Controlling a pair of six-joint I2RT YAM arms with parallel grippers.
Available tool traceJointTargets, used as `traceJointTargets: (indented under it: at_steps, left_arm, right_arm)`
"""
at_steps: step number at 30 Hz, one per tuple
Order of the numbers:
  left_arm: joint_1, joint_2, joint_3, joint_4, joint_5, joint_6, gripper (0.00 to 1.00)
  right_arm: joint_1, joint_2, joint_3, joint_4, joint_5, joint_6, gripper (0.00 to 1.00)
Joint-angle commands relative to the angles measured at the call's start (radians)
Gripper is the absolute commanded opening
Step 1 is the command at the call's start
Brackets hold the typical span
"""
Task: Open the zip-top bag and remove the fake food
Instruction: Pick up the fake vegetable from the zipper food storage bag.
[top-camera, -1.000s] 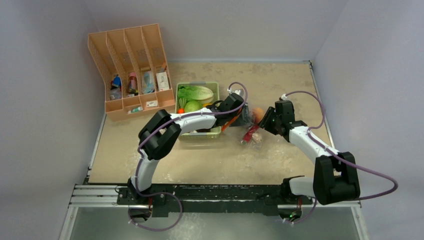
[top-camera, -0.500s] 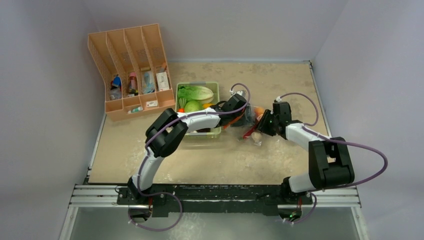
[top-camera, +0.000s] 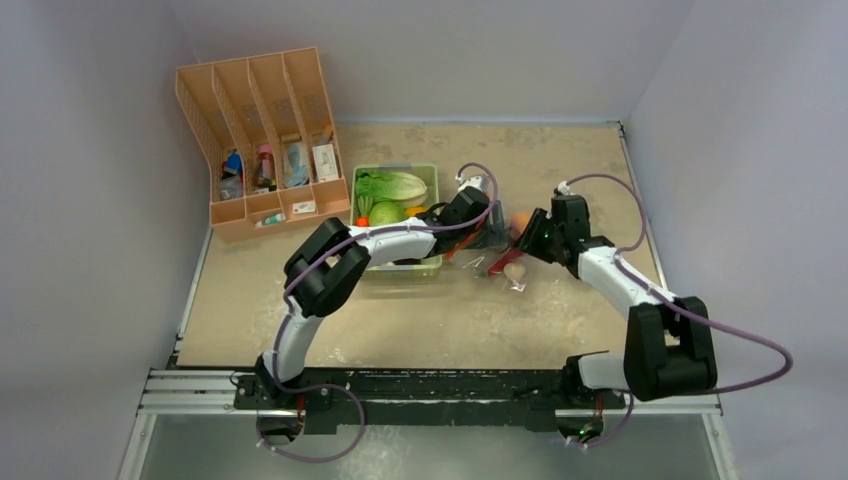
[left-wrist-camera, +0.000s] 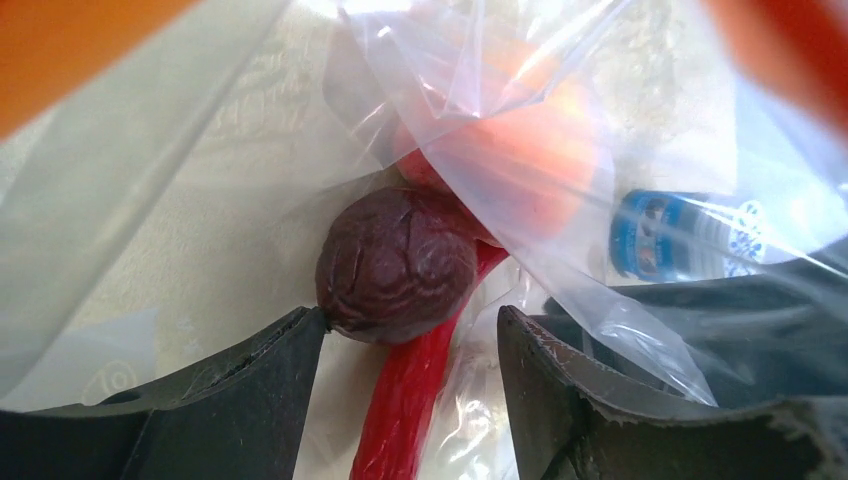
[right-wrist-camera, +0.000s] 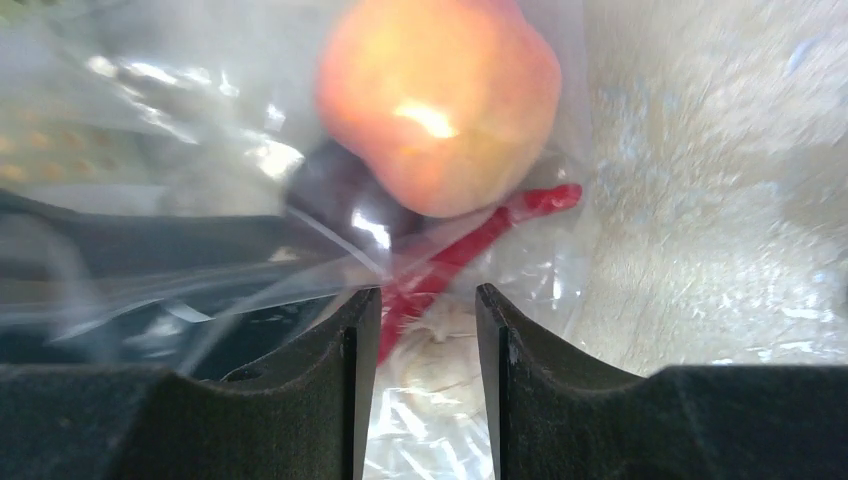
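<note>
The zip-top bag (top-camera: 492, 250) lies crumpled on the table between my two grippers; its clear plastic fills the left wrist view (left-wrist-camera: 470, 90) and the right wrist view (right-wrist-camera: 180, 110). Inside it are an orange-pink peach (top-camera: 519, 221) (right-wrist-camera: 440, 100) (left-wrist-camera: 540, 150), a red chili (left-wrist-camera: 415, 395) (right-wrist-camera: 470, 250) and a dark purple round piece (left-wrist-camera: 395, 265) (right-wrist-camera: 340, 195). A small beige piece (top-camera: 513, 270) (right-wrist-camera: 445, 350) lies under plastic. My left gripper (top-camera: 483, 232) (left-wrist-camera: 410, 400) is open astride the chili. My right gripper (top-camera: 533, 240) (right-wrist-camera: 428, 390) is narrowly open over the beige piece.
A pale-green tray (top-camera: 432, 175) holding leafy lettuce (top-camera: 390, 185) and other produce stands left of the bag, under my left arm. An orange file organizer (top-camera: 262, 140) stands at the back left. A blue-labelled item (left-wrist-camera: 680, 235) shows behind the plastic.
The bag and its contents lie about where they were. My right gripper has stayed near the peach. The beige piece now shows under the bag's clear plastic.
</note>
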Motion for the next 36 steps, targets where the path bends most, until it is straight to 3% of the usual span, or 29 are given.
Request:
traceJointTargets:
  at_steps: [1,6,19,27,36]
  left_arm:
    - [0.005,-0.083,-0.003,0.063,-0.021,0.001,0.64]
    - [0.005,-0.080,-0.004,0.054,-0.015,-0.001,0.64]
    - [0.007,-0.064,-0.003,0.054,-0.015,-0.009,0.64]
    - [0.007,-0.022,0.020,0.072,-0.013,-0.007,0.64]
    - [0.007,0.048,0.050,0.036,0.038,-0.027,0.64]
  right_arm:
    - [-0.006,-0.098,0.103,-0.054,0.106,-0.045,0.44]
    - [-0.014,-0.106,0.129,-0.028,0.186,-0.046,0.44]
    - [-0.053,0.124,0.238,0.024,0.053,-0.093,0.42]
    - [-0.053,0.150,0.141,0.081,-0.083,-0.142,0.42]
    - [-0.053,0.180,0.064,0.088,-0.111,-0.102,0.39]
